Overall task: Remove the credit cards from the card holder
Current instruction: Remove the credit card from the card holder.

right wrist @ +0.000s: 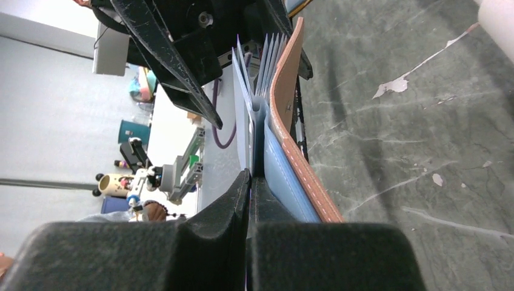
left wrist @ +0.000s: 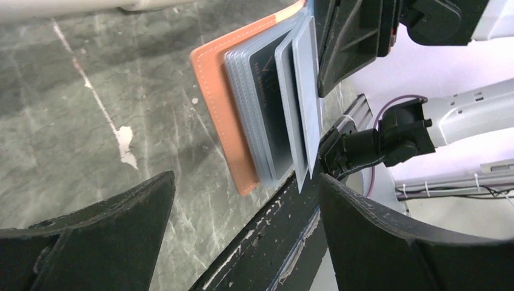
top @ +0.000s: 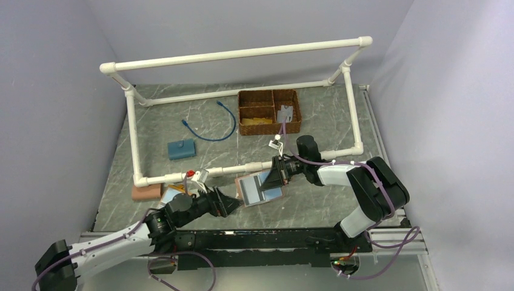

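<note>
The card holder (top: pixel 260 189), reddish-brown leather with grey-blue pockets, hangs open just above the table near its front edge. My right gripper (top: pixel 271 179) is shut on one of its inner leaves; in the right wrist view the right gripper (right wrist: pixel 250 182) pinches the grey-blue lining beside the leather cover (right wrist: pixel 291 121). My left gripper (top: pixel 235 203) stands wide open at the holder's left edge, holding nothing. From the left wrist, the holder's pockets (left wrist: pixel 242 115) fan out and a dark card (left wrist: pixel 270 100) sits in them, beyond the left gripper (left wrist: pixel 248 200).
A white pipe frame (top: pixel 200 173) runs just behind the holder. A tan flat piece (top: pixel 145 192) and an orange-rimmed panel (top: pixel 174 193) lie by the left arm. Farther back are a blue wallet (top: pixel 181 148), a blue cable (top: pixel 212 124) and a brown basket (top: pixel 268 112).
</note>
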You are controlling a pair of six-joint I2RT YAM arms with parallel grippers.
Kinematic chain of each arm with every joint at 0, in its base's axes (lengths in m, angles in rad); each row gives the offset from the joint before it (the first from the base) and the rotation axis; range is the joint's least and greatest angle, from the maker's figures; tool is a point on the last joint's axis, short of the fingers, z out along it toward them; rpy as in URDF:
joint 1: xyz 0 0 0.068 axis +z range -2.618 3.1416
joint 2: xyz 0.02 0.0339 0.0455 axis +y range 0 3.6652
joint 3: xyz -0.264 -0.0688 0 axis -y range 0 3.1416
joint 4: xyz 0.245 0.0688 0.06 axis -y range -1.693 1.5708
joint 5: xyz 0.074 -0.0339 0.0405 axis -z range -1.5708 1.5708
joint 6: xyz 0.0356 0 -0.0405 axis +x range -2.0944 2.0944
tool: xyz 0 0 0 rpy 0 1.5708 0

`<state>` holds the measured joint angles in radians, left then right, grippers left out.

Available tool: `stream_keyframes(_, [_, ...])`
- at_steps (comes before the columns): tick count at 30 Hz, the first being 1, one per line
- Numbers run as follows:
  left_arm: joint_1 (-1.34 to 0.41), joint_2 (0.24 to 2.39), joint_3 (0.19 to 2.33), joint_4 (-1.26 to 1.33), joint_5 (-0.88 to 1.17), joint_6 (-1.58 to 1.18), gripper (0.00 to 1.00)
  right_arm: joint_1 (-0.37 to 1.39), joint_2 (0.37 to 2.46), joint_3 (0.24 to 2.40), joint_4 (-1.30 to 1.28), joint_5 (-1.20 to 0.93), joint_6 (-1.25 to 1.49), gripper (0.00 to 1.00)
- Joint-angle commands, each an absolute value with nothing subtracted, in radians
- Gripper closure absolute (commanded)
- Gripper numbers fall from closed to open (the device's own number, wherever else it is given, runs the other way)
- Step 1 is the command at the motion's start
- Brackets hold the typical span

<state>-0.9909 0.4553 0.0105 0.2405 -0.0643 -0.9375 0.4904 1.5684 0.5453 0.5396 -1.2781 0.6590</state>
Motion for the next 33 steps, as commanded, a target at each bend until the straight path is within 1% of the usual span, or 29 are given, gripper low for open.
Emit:
stream_keyframes(1, [-0.993,0.565,0.001,0.508,0.01,-0.865,0.1,0.485,1.523,0.583,0.607,-1.369,0.635,1.0])
stream_keyframes(3, [-0.992,0.62,-0.024,0.599,0.034,-0.856,0.17,0.485,1.521,0.583,0.612,-1.374,0.638,1.0])
stream_keyframes(5, [-0.993,0.666,-0.025,0.667,0.057,-0.848,0.26,0.486,1.519,0.582,0.627,-1.377,0.65,1.0])
stream_keyframes(7, [-0.993,0.705,-0.012,0.693,0.072,-0.846,0.35,0.485,1.518,0.58,0.639,-1.379,0.66,1.0])
stream_keyframes(8, [-0.993,0.72,-0.008,0.697,0.078,-0.847,0.37,0.486,1.516,0.578,0.645,-1.382,0.664,1.0])
stream_keyframes(13, [-0.992,0.768,0.02,0.743,0.089,-0.846,0.44,0.486,1.509,0.573,0.675,-1.387,0.688,1.0])
stream_keyframes(20, [-0.992,0.799,0.053,0.815,0.136,-0.847,0.46,0.487,1.508,0.573,0.672,-1.386,0.686,1.0])
stream_keyframes(25, [-0.993,0.84,0.071,0.869,0.159,-0.856,0.51,0.488,1.509,0.576,0.66,-1.385,0.676,1.0])
stream_keyframes(27, [-0.993,0.859,0.072,0.915,0.167,-0.863,0.59,0.487,1.509,0.582,0.632,-1.384,0.658,1.0])
stream_keyframes(31, [-0.993,0.887,0.081,0.955,0.179,-0.875,0.66,0.488,1.511,0.592,0.59,-1.383,0.622,1.0])
stream_keyframes(33, [-0.993,0.894,0.078,0.981,0.181,-0.882,0.71,0.487,1.51,0.595,0.573,-1.384,0.607,1.0])
